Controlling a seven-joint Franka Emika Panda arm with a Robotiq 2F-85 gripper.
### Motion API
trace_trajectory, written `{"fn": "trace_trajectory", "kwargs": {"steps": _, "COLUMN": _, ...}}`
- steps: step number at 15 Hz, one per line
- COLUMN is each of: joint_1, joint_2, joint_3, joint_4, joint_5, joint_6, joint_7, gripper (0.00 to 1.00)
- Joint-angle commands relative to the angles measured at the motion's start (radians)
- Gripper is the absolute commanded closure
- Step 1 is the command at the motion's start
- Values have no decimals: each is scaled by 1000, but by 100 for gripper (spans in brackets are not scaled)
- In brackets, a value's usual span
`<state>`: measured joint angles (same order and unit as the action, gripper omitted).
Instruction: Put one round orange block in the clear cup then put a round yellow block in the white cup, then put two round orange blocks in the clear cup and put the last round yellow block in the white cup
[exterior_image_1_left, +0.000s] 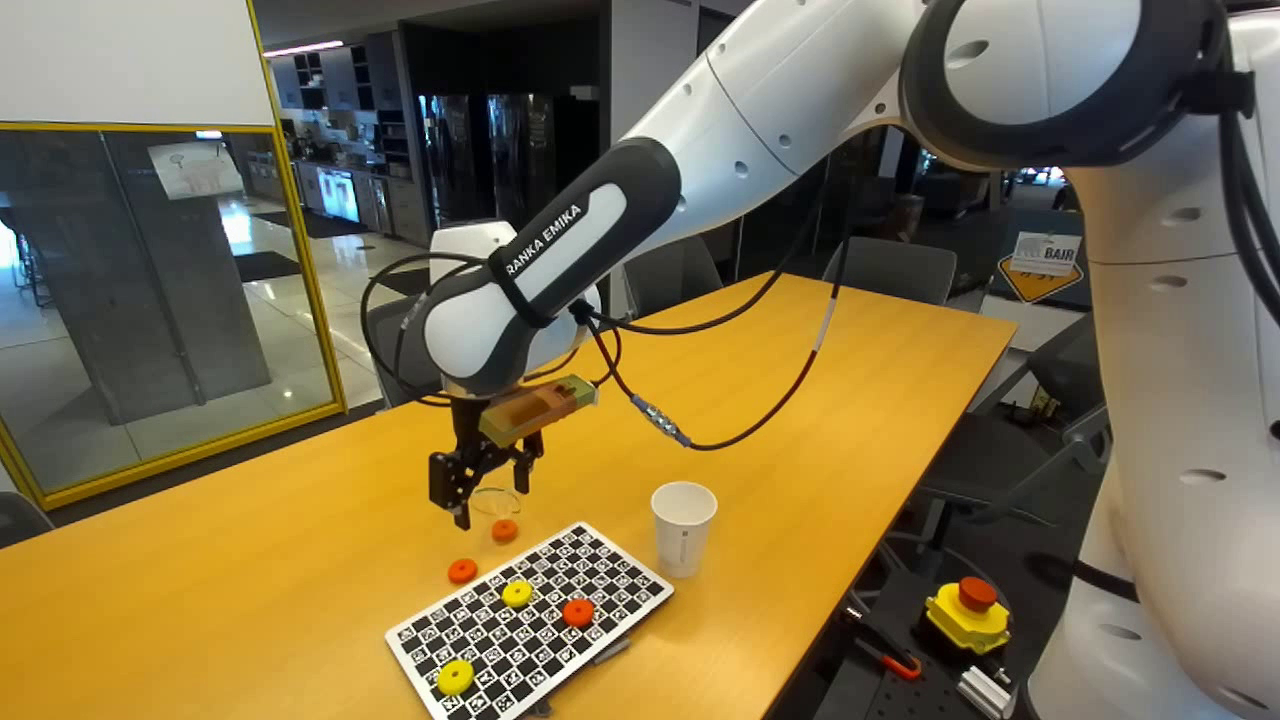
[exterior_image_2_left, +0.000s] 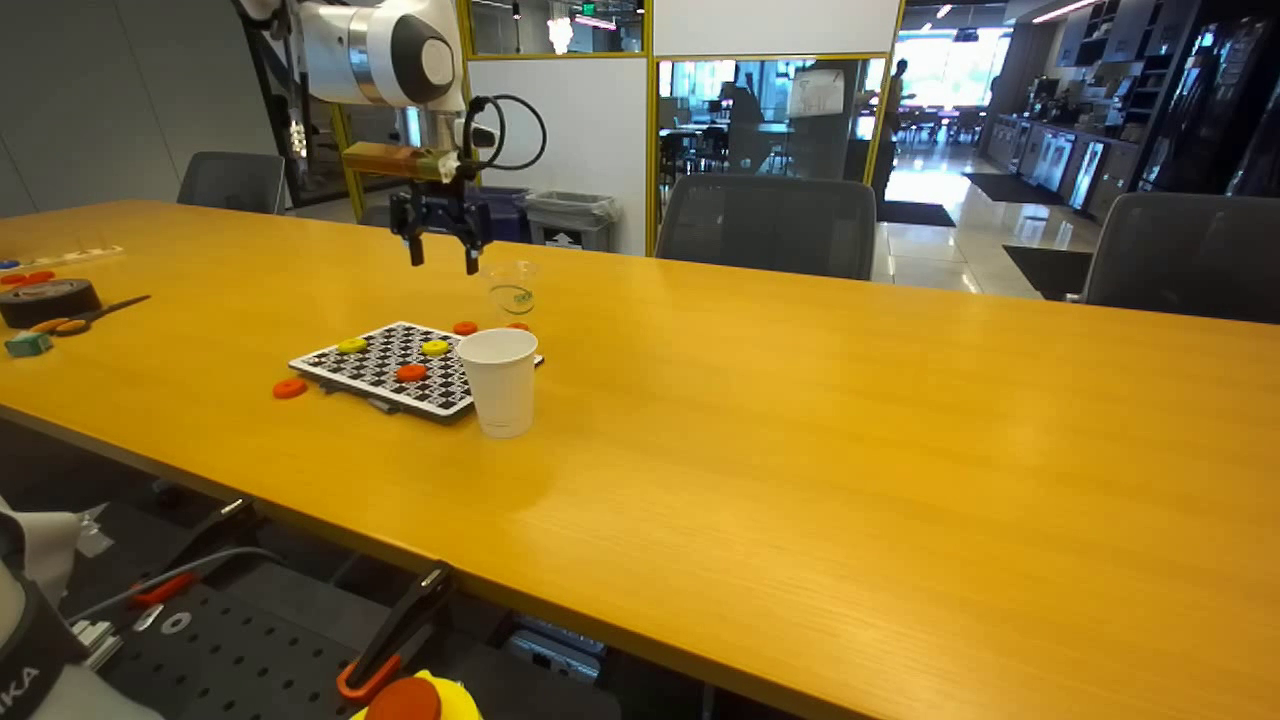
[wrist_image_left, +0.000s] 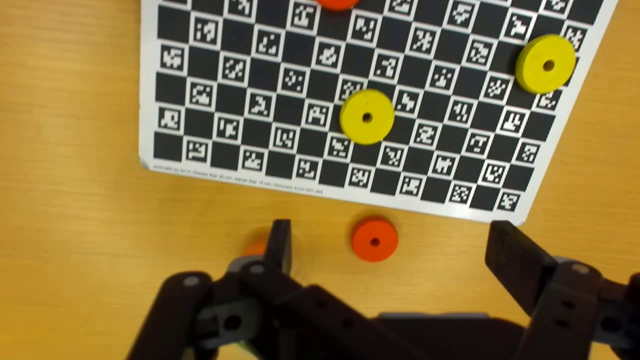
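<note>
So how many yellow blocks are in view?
2, both on the board: one yellow block nearer its middle, the other yellow block by its right edge in the wrist view. The bottom of the white cup is hidden, so any there wouldn't show.

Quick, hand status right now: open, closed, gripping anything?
Hand: open, holding nothing; the round orange-red block visible between its jaws in the wrist view lies on the yellowish wooden table.

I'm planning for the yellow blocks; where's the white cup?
In both exterior views, the white cup stands upright on the table, beside the right end of the checkered board.
</note>
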<state>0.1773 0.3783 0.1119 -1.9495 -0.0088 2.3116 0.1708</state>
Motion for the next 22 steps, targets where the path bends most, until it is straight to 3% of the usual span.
{"fn": "trace_trajectory", "kwargs": {"steps": 1, "joint_1": 7, "joint_2": -64, "joint_3": 16, "joint_4": -145, "joint_5": 62, "joint_6": 105, "joint_7": 47, "gripper": 0}}
{"fn": "trace_trajectory", "kwargs": {"steps": 8, "joint_1": 13, "joint_2": 9, "joint_3": 3, "joint_4": -214, "joint_5": 132, "joint_6": 292, "joint_7": 146, "gripper": 0}}
{"fn": "trace_trajectory", "kwargs": {"steps": 15, "joint_1": 56, "joint_2": 73, "joint_3": -49, "joint_4": -182, "joint_5": 98, "joint_6": 291, "joint_7": 265, "gripper": 0}}
{"fn": "trace_trajectory", "kwargs": {"steps": 22, "joint_1": 67, "joint_2": 110, "joint_3": -51, "joint_4": -154, "joint_5": 106, "joint_6": 277, "joint_7": 274, "gripper": 0}}
